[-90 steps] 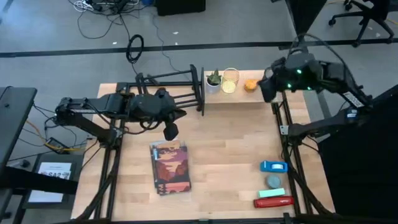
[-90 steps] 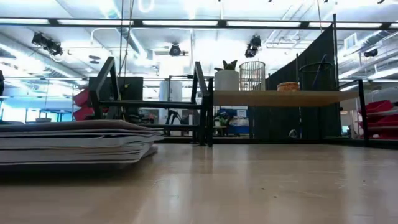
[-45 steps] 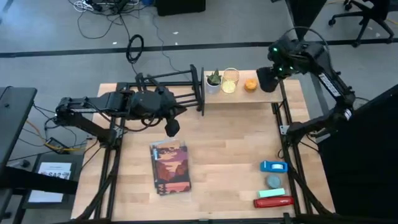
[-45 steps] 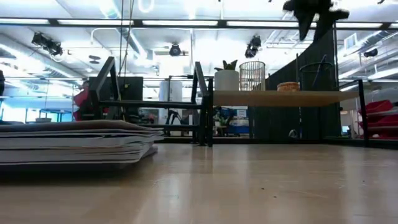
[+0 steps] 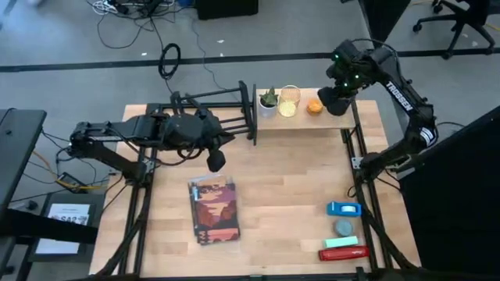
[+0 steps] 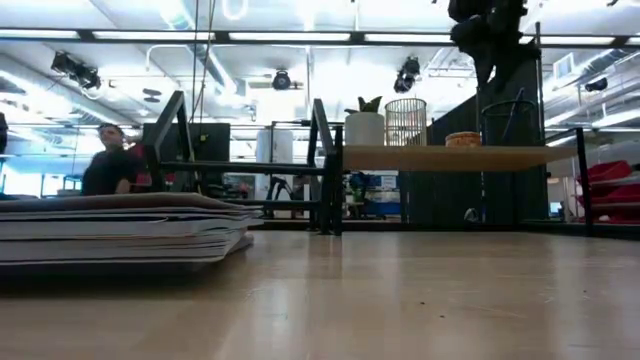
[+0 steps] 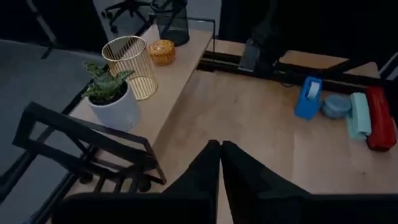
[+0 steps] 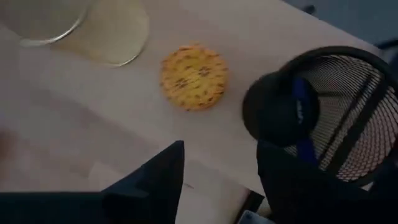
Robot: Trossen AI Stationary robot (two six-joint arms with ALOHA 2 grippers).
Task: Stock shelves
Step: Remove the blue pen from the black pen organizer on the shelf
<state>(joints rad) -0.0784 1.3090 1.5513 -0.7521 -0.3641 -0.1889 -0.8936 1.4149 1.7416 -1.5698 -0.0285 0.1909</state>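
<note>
1. Wooden tabletop (image 5: 289, 179), pale planks, ringed by grey floor with cables; office space with ceiling strip lights beyond in the low view, a person (image 6: 105, 172) walking far back.
2. Black metal-bar rack (image 5: 215, 105), low, upright ends, at the far edge of the tabletop, bare.
3. Wooden plank shelf (image 5: 301, 119), on black posts, just beside the rack's end. Carries, in a row: potted plant (image 5: 268, 101) in a white pot, gold wire cup (image 5: 290, 101), squat orange container (image 5: 314, 107), black mesh cup (image 8: 329, 109) at the end post.
4. Right gripper (image 8: 221, 171), raised above the mesh-cup end of the shelf, fingers spread, holding nothing. Dark rounded item with a blue band inside the mesh cup, possibly a roll; not clear.
5. Left gripper (image 5: 216, 160), over the tabletop between rack and magazines, fingers pressed together, empty.
6. Stack of magazines (image 5: 212, 211), flat, near the left arm.
7. Near right corner, grouped: blue tape dispenser (image 5: 344, 208), grey round tin (image 5: 344, 227), pale green block (image 5: 341, 243), red stapler (image 5: 343, 254).
</note>
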